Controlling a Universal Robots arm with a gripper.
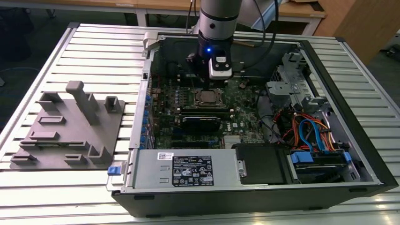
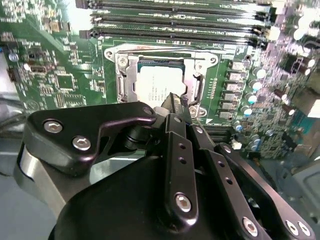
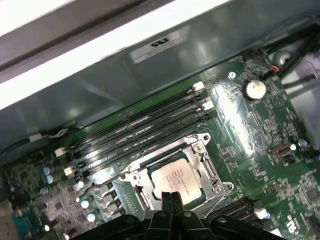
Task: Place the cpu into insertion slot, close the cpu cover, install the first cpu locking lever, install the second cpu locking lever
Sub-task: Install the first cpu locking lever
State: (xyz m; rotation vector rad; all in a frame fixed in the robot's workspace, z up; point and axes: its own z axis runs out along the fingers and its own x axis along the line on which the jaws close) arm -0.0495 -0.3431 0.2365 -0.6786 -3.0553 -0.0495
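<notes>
Fingers [image 3: 167, 202] pinched together, tips at cpu [image 3: 178, 180] edge

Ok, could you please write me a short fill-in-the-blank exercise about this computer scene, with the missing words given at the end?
1. The cpu lies in the insertion slot, which is set into a ____ circuit board.
2. The gripper is at the cpu's edge, and its two fingers are ____, not open.
3. The grey fixture stands beside the computer case, on the exterior view's ____.

Missing words: green; shut; left
</notes>
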